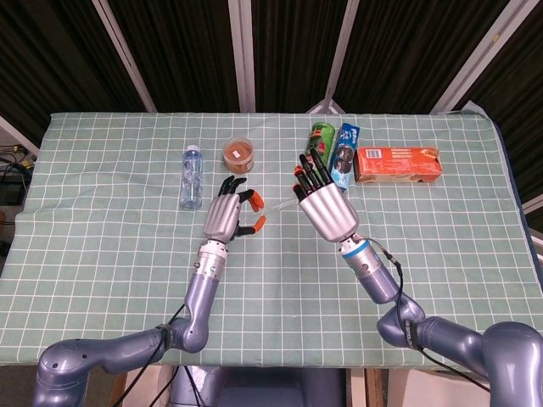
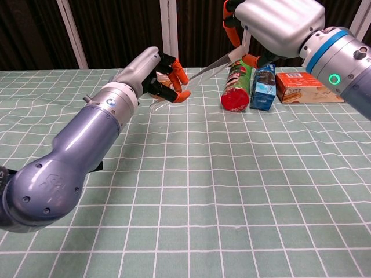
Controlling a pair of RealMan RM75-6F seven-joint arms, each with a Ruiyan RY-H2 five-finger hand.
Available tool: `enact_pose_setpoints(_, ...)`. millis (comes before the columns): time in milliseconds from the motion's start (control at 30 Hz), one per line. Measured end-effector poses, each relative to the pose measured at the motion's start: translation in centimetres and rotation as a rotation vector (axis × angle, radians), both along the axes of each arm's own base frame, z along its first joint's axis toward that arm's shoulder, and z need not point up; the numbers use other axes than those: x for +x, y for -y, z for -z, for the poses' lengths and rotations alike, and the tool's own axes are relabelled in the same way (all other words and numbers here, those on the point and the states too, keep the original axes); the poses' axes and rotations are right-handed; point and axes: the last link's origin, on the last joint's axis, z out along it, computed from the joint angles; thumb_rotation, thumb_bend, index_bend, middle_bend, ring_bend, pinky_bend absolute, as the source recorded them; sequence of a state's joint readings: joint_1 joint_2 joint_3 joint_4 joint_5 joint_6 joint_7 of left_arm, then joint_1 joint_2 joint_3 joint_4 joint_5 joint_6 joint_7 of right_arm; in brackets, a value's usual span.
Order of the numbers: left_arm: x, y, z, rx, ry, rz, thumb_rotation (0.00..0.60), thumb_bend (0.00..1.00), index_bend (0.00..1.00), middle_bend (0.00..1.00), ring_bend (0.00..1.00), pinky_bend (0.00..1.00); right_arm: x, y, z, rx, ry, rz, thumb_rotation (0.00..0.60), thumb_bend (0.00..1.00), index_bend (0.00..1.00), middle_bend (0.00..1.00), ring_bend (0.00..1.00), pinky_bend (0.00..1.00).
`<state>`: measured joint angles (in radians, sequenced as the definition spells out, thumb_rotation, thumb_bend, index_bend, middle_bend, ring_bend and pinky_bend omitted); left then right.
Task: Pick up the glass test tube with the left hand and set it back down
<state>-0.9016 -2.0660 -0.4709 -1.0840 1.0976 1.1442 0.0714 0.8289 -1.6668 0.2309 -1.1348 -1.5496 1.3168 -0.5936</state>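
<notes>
The glass test tube slants in the air above the table, its upper end pinched in my right hand. Its lower end passes in among my left hand's orange fingers and sticks out past them. Those fingers are spread and curved toward the tube without closing on it. In the head view the tube is a faint line between my left hand and my right hand, over the middle of the green checked cloth.
A water bottle and a small tub with brown contents lie behind my left hand. A green can, a blue carton and an orange box sit behind my right hand.
</notes>
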Motion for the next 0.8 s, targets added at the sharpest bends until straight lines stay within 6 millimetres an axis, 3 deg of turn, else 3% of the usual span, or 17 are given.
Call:
enact_pose_setpoints(233,0.0,-0.1,-0.3,0.009,0.012,0.001,0.6,0.58,0.6,0.56,0.14,0.0,-0.1,-0.1,-0.1,-0.006,-0.01,0.0,0.6,0.46,0.31,0.23,0.11,0.08)
enact_pose_setpoints(333,0.1,-0.1,-0.5,0.015,0.021,0.002,0.6,0.58,0.6,0.56,0.14,0.0,-0.2,-0.3,-0.1,-0.008,-0.012,0.009,0.6,0.46,0.24,0.2,0.1,0.08)
enact_pose_setpoints(800,0.0,-0.2,-1.3,0.041,0.045,0.013,0.6,0.6,0.61,0.57,0.16,0.03,-0.5,-0.7,-1.0,-0.007,0.043,0.072,0.6,0.46,0.17,0.17,0.09,0.08)
